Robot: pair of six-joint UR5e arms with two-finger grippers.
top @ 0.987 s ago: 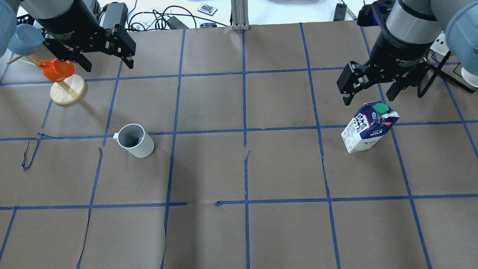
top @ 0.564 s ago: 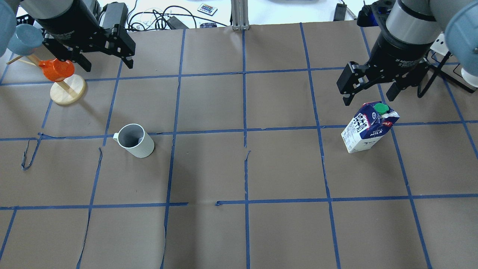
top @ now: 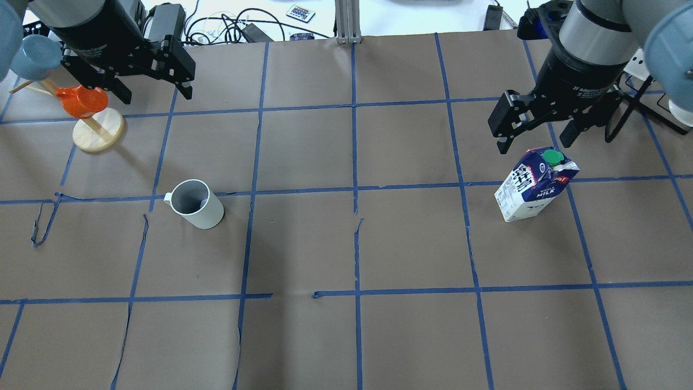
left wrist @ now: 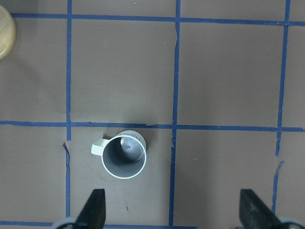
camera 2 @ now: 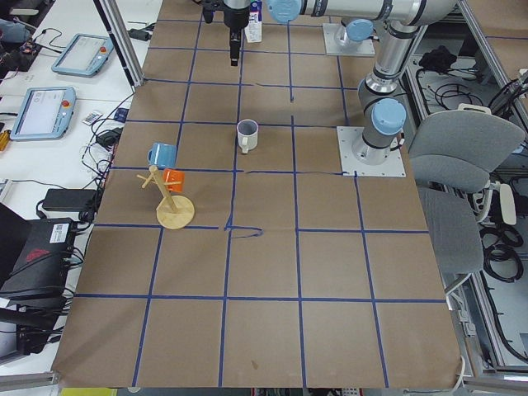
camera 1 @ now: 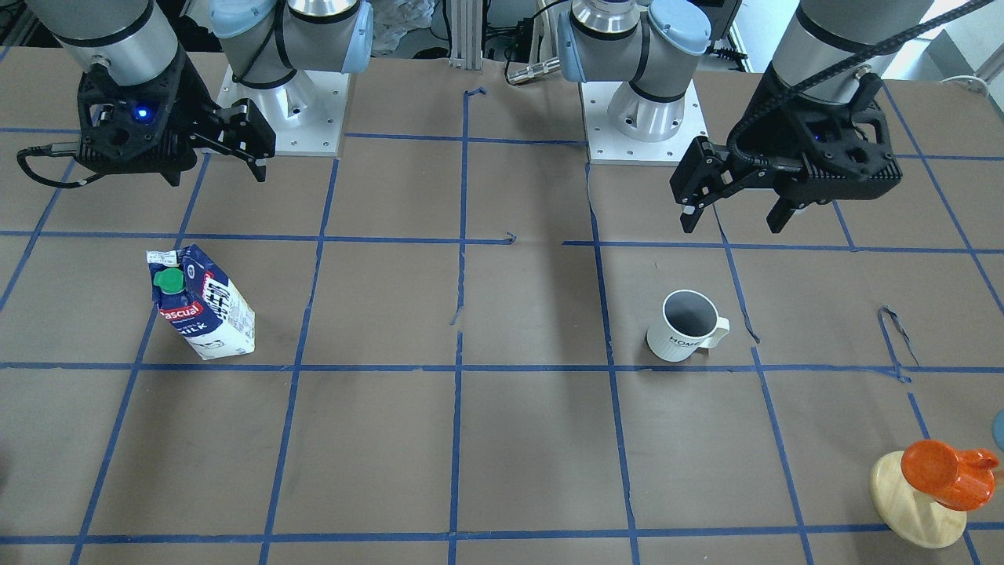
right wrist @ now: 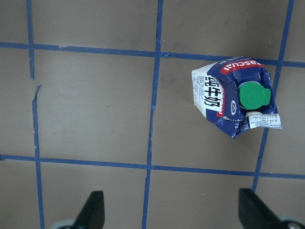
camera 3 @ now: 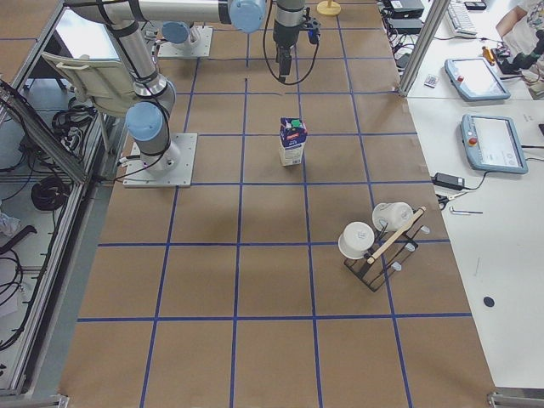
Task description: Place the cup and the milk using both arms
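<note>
I see brown paper table [top: 303, 244], blue tape grid [top: 400, 187], paper torn in spots. Left gripper [top: 157, 96] spread wide, empty, far left; cup [top: 196, 206] upright left of centre, well apart. Right gripper [top: 534, 145] spread too, empty, far right; milk [top: 533, 187] upright just nearer. Wooden mug stand [top: 98, 130] far left, cables [top: 227, 27] past far edge, grey chair [camera 2: 462, 157] by robot bases.
</note>
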